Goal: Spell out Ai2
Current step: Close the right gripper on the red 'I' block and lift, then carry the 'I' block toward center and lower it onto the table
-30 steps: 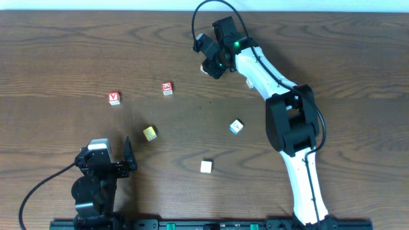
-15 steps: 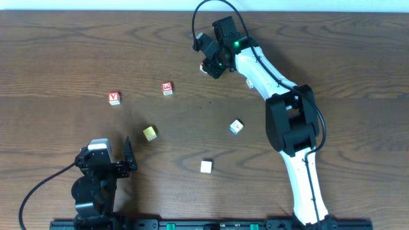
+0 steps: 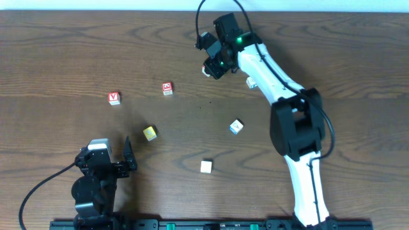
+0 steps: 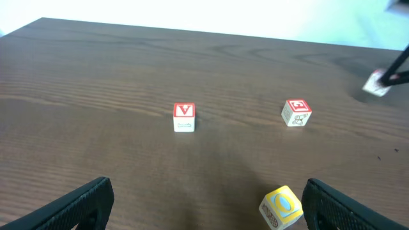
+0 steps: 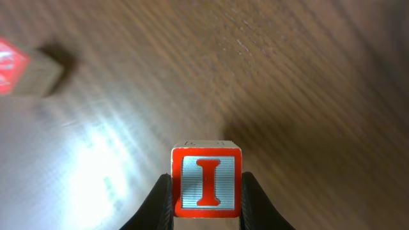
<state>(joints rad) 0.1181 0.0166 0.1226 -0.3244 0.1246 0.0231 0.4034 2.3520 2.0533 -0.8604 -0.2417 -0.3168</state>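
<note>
My right gripper [image 3: 213, 66] is at the far middle of the table, shut on a red block with the letter I [image 5: 206, 182], held above the wood. A red block with an A seen upside down [image 3: 114, 98] lies at the left and shows in the left wrist view [image 4: 184, 117]. Another red block [image 3: 167, 88] lies right of it, seen also in the left wrist view [image 4: 296, 112]. My left gripper [image 3: 105, 153] is open and empty at the near left, its fingers wide apart [image 4: 204, 211].
A yellow block [image 3: 149, 133] lies just ahead of the left gripper, near its right finger [image 4: 281, 207]. A blue and white block [image 3: 236, 126] and a white block [image 3: 206, 167] lie in the middle. A small white block [image 3: 252, 82] sits beside the right arm.
My right gripper has shifted slightly right and toward the far edge with the I block in it. The left arm and the loose blocks have not moved.
</note>
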